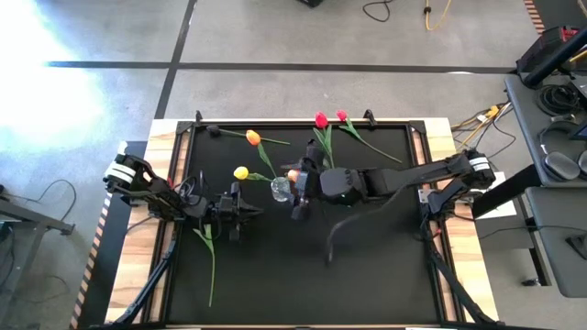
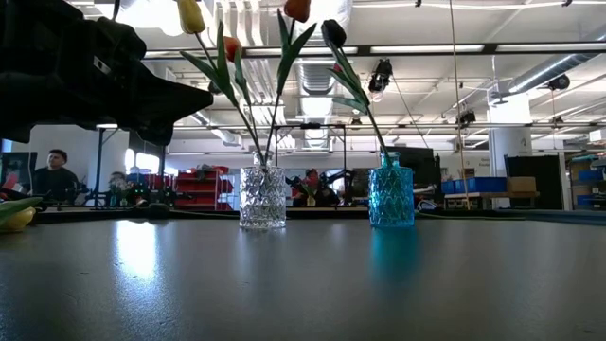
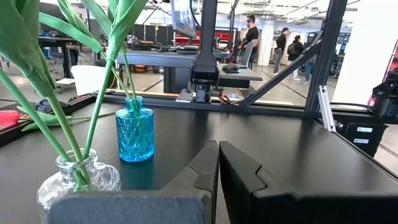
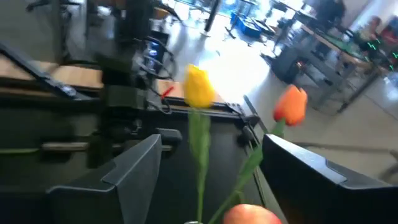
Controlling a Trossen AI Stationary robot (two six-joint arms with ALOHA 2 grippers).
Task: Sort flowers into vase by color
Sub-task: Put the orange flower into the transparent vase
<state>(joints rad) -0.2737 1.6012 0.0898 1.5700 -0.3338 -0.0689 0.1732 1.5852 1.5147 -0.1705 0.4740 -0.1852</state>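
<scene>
A clear glass vase [image 2: 262, 197] stands mid-table and holds a yellow tulip [image 4: 199, 87], an orange tulip [image 4: 291, 104] and a third orange-red one [image 1: 293, 174]. Beside it, a blue glass vase [image 2: 391, 194] holds one tulip [image 2: 333, 33]. My right gripper [image 4: 217, 174] hangs open above the clear vase, with the stems rising between its fingers and apart from them. My left gripper [image 3: 217, 177] is shut, level and low, just left of the clear vase [image 3: 78, 180]. A red tulip [image 1: 341, 116] lies at the far edge. Another flower's stem [image 1: 211, 261] lies near left.
Metal frame rails run along the far edge [image 3: 205, 99] and the sides of the black table top [image 1: 367, 275]. A dark cable [image 1: 353, 229] hangs from my right arm. People sit in the room beyond [image 2: 57, 175]. The near half of the table holds little.
</scene>
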